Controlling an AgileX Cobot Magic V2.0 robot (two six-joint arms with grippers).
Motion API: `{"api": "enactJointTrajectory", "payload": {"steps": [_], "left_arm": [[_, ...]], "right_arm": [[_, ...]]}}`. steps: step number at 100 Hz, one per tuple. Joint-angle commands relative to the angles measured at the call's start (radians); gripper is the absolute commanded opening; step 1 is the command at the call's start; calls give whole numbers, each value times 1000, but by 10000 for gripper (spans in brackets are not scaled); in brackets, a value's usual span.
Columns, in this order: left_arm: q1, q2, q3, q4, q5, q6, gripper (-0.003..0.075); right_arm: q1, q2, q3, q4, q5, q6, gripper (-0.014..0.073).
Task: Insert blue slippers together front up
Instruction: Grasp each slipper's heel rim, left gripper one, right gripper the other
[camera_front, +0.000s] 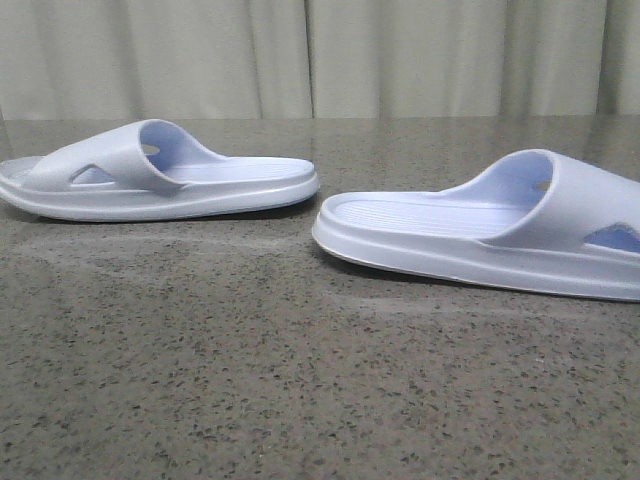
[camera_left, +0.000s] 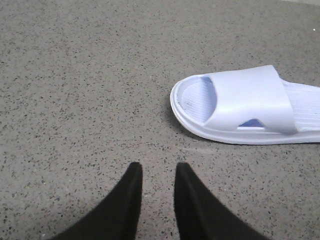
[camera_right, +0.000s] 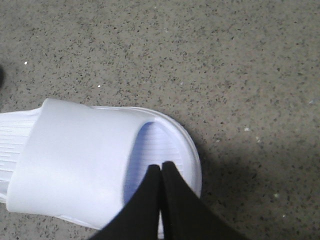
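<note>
Nearest in the front view lay the table (camera_front: 250, 380), a flat slab of grey-brown stone finish, speckled with dark and pale grains and carrying a dull sheen in streaks. On it sat the blue slippers, both sole-down and well apart from each other. The right slipper (camera_front: 490, 235) lay closer, its rounded heel end pointing inward and its wide smooth strap arching up toward the right edge of the picture. A triangular cut-out showed in the side of the strap, and fine ribs ran across the footbed. The left slipper (camera_front: 160, 175) sat a little farther back, mirrored, its strap toward the left and its heel pointing toward the other one. Both were pale lavender-blue moulded foam with thick, softly rounded soles. Behind the table hung a pleated pale curtain (camera_front: 320, 55).

From the left wrist, the left gripper (camera_left: 155, 172) hung over bare table with its dark tapered fingers parted and holding nothing, the left slipper lying near but clear of it. From the right wrist, the right gripper (camera_right: 162, 170) hovered over the toe end of the right slipper, its black fingers pressed together with nothing between them.
</note>
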Motion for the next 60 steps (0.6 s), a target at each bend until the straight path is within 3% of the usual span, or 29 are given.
{"api": "enactJointTrajectory", "payload": {"steps": [1, 9, 25, 60], "left_arm": [[1, 12, -34, -39, -73, 2, 275], [1, 26, -34, -63, -72, 2, 329], [1, 82, -34, -97, -70, 3, 331], [1, 187, -34, -320, -70, 203, 331]], "right_arm": [[-4, -1, -43, -9, -25, -25, -24], [-4, -1, -49, -13, -6, -25, 69], [-4, 2, -49, -18, 42, -25, 230], [-134, 45, -49, -13, 61, -31, 234]]}}
